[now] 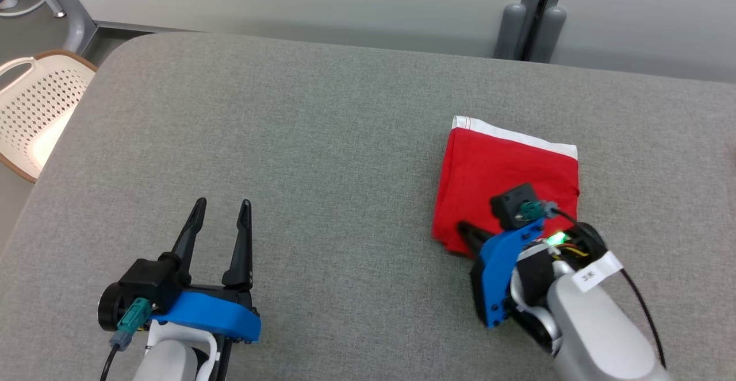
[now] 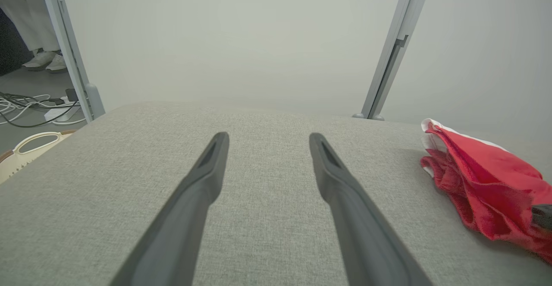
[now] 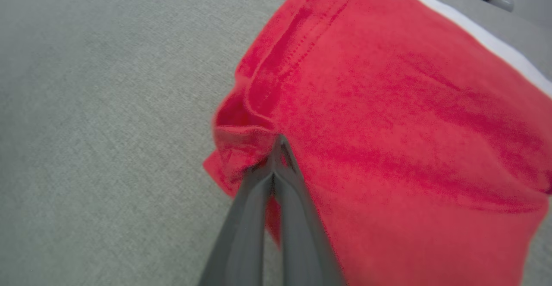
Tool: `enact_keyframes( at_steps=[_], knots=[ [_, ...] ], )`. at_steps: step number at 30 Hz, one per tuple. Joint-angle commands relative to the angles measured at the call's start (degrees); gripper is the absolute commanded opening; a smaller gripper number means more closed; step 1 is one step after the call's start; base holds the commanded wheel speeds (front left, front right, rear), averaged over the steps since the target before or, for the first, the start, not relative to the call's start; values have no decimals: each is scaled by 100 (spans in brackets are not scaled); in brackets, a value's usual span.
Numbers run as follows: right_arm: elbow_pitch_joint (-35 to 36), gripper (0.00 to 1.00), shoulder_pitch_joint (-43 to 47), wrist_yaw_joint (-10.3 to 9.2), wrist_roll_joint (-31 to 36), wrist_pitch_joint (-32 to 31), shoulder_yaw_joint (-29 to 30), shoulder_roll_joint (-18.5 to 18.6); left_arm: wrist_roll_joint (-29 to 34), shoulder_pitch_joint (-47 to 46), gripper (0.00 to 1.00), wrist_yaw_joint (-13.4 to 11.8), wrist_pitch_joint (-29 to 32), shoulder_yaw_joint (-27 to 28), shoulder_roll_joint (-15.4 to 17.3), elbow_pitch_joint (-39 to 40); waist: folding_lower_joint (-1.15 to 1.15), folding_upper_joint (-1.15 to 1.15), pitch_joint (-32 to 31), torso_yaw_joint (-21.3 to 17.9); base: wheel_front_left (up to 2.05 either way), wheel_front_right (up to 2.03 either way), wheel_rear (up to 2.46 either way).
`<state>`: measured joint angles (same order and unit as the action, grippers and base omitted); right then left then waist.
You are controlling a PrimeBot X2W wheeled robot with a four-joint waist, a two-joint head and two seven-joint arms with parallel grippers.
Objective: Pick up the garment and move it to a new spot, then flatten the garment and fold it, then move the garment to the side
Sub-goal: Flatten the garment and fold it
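Folded garment [image 1: 506, 174] at 3 o'clock on worktop [image 1: 316, 139]. Right claw [image 3: 278, 148] pressed together, pinching its 7 o'clock corner; rest of cloth lies toward 1 o'clock from claw. Left claw [image 1: 223, 204] spread, empty, well apart at 9 o'clock. Right arm nearer.

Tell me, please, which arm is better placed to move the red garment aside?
Right: the right gripper is shut on the red garment at its near corner, while the left gripper stands open over the grey surface, apart from it.
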<state>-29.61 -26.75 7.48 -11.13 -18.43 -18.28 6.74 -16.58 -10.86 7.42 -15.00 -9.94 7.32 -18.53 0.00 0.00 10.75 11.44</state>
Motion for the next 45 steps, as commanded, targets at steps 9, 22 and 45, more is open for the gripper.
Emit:
enact_keyframes(
  at_steps=[9, 22, 45],
  knots=[
    [1222, 0, 587, 3, -1125, -360, -1821, -11, -52, 149, 100, -91, -22, 61, 50, 47, 0, 0, -250, -84, 0, 0, 0],
    [2724, 100, 1812, 3, -907, 1431, -178, -211, -186, 564, 100, -241, -21, 267, 197, 106, 0, 0, -713, -633, 0, 0, 0],
    [2322, 100, 2270, 3, 273, 1837, 2315, -256, -348, 1041, 100, -442, 23, 390, 335, 161, 0, 0, -1088, -1234, 0, 0, 0]
  ],
)
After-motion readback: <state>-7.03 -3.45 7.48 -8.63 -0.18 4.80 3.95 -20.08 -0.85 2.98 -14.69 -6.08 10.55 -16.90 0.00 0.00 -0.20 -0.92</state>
